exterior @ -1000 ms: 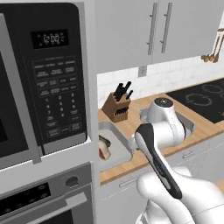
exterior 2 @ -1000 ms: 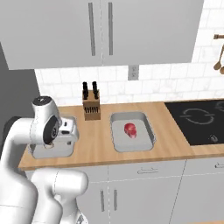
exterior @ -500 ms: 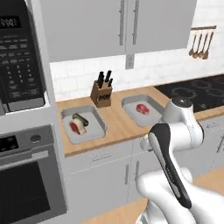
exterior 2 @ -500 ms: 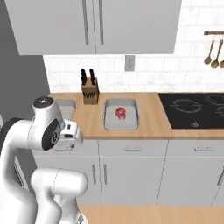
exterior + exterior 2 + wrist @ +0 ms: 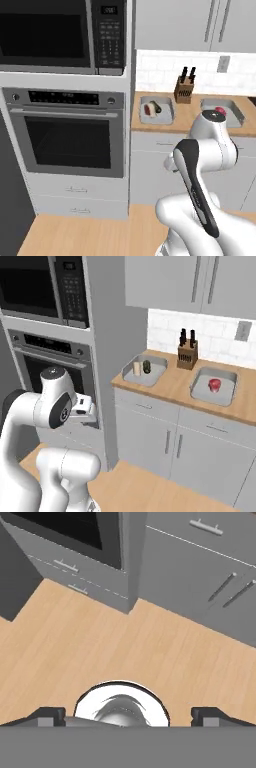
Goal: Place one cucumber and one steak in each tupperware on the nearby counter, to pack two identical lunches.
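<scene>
The counter (image 5: 172, 387) ends at the tall oven wall, and bare wood floor (image 5: 125, 647) lies below. The gripper (image 5: 127, 717) is spread wide over the floor, grasping nothing. Left tupperware (image 5: 131, 376) has a cucumber (image 5: 147, 366) and steak (image 5: 148, 109) — right tupperware (image 5: 226, 395) just a steak (image 5: 214, 385).

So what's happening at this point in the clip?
The robot is packing two lunch trays on the counter. The left tupperware already holds a cucumber and a pale-rimmed steak; the right tupperware holds just a red steak. The hand is open and empty, pointed down at the wooden floor in front of the oven, away from the counter.
</scene>
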Tool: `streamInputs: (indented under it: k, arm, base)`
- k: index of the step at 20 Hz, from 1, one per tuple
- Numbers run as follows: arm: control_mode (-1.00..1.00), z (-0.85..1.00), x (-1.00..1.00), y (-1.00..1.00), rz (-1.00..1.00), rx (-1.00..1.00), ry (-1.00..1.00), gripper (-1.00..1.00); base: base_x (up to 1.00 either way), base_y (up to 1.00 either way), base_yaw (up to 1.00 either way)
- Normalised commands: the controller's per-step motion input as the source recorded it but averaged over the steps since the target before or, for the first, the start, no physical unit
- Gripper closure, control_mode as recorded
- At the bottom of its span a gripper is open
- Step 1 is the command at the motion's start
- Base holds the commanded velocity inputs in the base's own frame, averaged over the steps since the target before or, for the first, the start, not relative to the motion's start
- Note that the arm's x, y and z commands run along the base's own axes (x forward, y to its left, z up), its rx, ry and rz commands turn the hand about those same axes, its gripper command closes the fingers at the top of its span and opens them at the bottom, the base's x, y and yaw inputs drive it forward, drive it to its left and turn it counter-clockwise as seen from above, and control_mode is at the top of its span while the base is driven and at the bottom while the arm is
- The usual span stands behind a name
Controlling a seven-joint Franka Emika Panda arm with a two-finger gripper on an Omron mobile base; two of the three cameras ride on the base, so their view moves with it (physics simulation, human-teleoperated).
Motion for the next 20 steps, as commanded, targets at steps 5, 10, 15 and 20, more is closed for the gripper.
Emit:
streamInputs:
  k: [5,10,15,20]
  arm:
    - [1.00,0.00,0.00,0.00,0.00,0.00,0.00,-1.00]
    - [1.00,0.00,0.00,0.00,0.00,0.00,0.00,-1.00]
    - [1.00,0.00,0.00,0.00,0.00,0.00,0.00,-1.00]
    - [1.00,0.00,0.00,0.00,0.00,0.00,0.00,-1.00]
  base:
    - [-0.64,1.00,0.61]
    - [-0.15,1.00,0.42]
    - [-0.11,1.00,0.47]
    - [-0.29,1.00,0.72]
